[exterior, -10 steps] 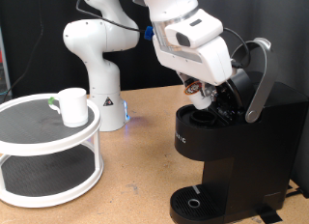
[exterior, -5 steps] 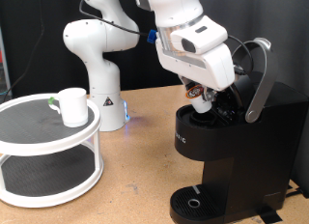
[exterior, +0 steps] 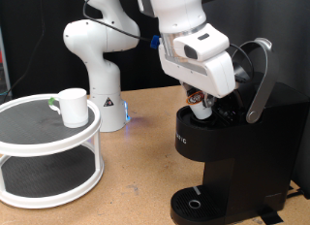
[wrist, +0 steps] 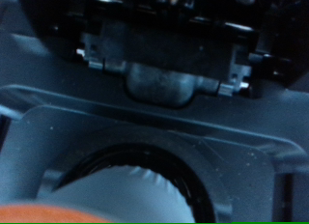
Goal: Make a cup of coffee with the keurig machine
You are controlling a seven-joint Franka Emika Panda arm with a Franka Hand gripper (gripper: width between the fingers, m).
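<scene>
The keurig machine [exterior: 232,162] stands at the exterior view's right, its lid raised and its silver-grey handle [exterior: 260,80] tilted up. My gripper [exterior: 201,103] is at the open brew head, shut on a small white coffee pod [exterior: 201,107] held at the mouth of the pod chamber. In the wrist view the pod [wrist: 121,190] fills the lower part, right above the round chamber opening [wrist: 193,171], with the machine's lid hinge [wrist: 159,74] behind. The white cup [exterior: 71,106] stands on the top tier of a round white shelf [exterior: 29,138] at the exterior view's left, far from the gripper.
The robot's white base [exterior: 97,70] stands behind, between shelf and machine. The machine's round drip base [exterior: 199,203] has nothing on it. The brown tabletop [exterior: 136,176] lies between shelf and machine.
My hand has shifted slightly to the exterior view's right and turned a little, keeping the pod at the chamber mouth. The cup and the machine have not moved.
</scene>
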